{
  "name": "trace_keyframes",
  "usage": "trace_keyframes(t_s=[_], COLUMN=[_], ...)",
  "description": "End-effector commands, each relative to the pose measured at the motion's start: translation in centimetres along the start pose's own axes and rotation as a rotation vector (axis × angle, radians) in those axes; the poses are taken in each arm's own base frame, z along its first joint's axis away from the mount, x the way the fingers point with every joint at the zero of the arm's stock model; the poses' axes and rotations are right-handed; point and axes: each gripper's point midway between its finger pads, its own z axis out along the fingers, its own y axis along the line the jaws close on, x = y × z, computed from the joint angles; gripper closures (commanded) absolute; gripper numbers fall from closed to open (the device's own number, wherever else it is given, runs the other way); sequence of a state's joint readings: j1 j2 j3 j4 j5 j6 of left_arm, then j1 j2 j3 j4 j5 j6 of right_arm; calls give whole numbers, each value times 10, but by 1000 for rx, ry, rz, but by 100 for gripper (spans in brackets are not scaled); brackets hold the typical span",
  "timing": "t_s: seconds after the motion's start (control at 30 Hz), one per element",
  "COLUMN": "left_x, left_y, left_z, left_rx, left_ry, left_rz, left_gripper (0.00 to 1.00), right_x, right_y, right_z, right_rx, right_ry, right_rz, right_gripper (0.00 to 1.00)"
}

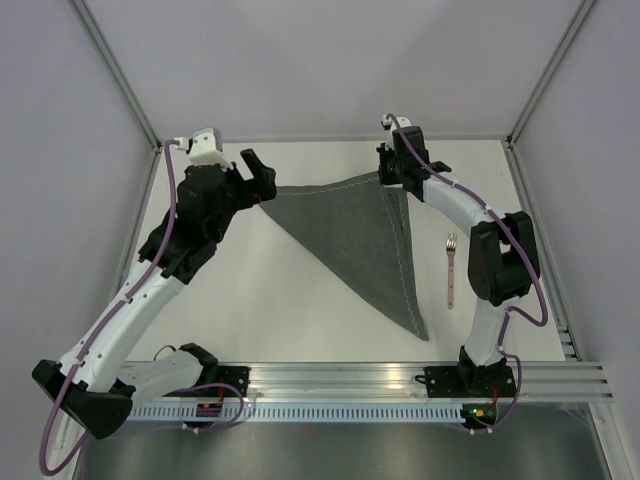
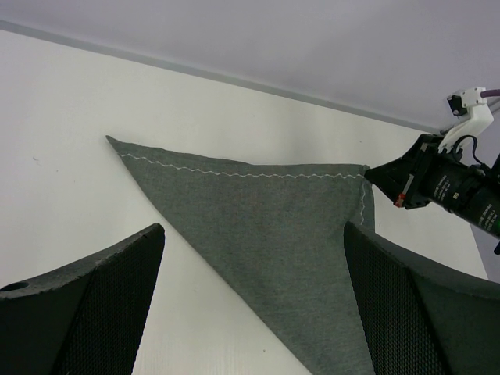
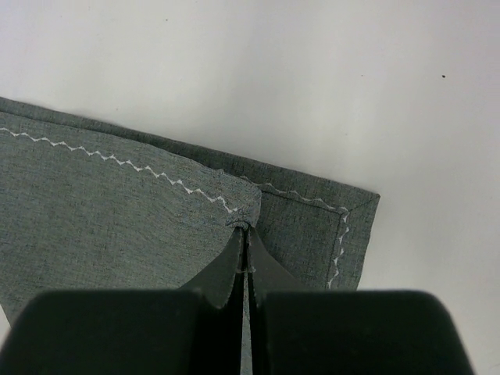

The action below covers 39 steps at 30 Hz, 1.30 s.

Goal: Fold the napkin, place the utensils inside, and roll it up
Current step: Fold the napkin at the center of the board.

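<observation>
The dark grey napkin (image 1: 365, 230) lies folded into a triangle on the desk (image 1: 290, 320), with its long stitched edge along the far side and its tip pointing toward the near edge. At the far right corner the right fingers (image 3: 223, 277) are clenched on a pucker of the top layer, and the lower layer's hem shows just beyond. The left fingers (image 2: 94, 301) are spread wide near the far left corner, grasping nothing. The pink-handled fork (image 1: 451, 270) lies apart, to the napkin's right. The folding step looks almost done. Next, I judge, the right fingers must release that corner squarely over the one beneath, then go for the fork.
</observation>
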<state>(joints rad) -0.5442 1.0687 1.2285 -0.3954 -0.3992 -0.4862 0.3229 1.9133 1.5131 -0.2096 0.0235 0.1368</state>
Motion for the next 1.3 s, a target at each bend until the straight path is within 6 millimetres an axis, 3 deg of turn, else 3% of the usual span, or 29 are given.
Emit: trace_keyframes(t_s=[0.0, 0.73, 1.27], left_x=[-3, 4, 11], left_y=[-5, -1, 3], left_z=[3, 12, 17], left_rx=[25, 27, 15], left_ry=[-14, 6, 24], left_rz=[-45, -57, -57], left_gripper=[0, 0, 0], right_x=[-22, -21, -2], right_y=[-6, -21, -38], right_z=[-11, -12, 2], right_rx=[31, 62, 86], right_ry=[-47, -47, -2], right_rz=[31, 54, 78], right_gripper=[100, 99, 100])
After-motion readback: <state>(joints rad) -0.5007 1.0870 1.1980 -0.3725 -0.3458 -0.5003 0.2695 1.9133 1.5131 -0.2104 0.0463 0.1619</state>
